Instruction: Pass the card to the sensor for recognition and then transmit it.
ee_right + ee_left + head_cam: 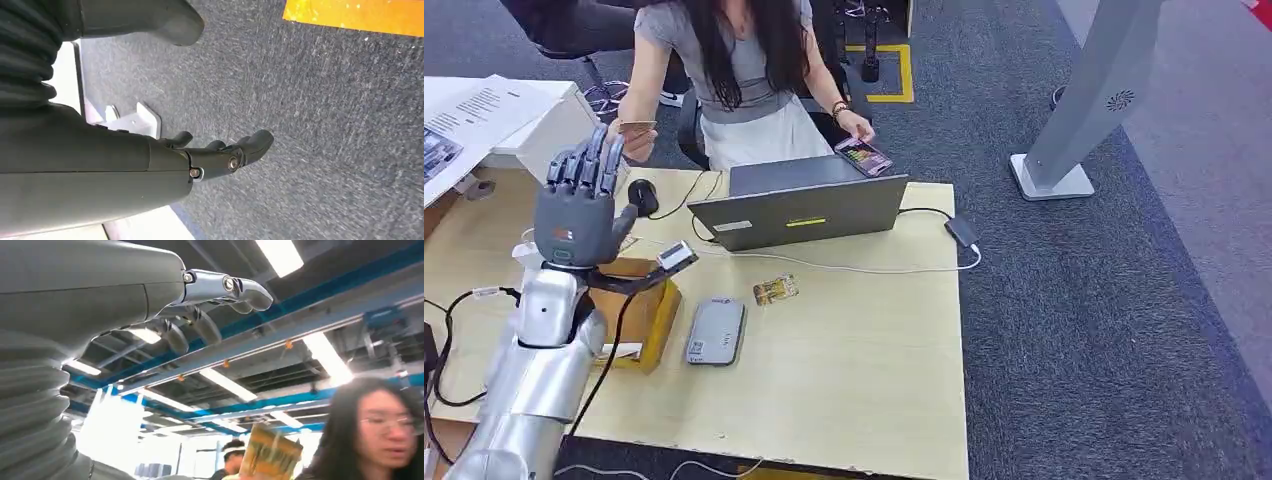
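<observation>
- Left hand (576, 205) is raised over the bench (864, 330), fingers (584, 165) spread wide, holding nothing.
- Card (637, 127) sits at its one o'clock, pinched by a person's hand (632, 140).
- Card looks thin, stiff and light; best pinched by an edge.
- Right hand (220, 155) hangs over the floor, fingers loosely apart, empty.

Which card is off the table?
The card held up in the person's hand, beyond the left hand; the other card lies flat beside the grey reader.
</observation>
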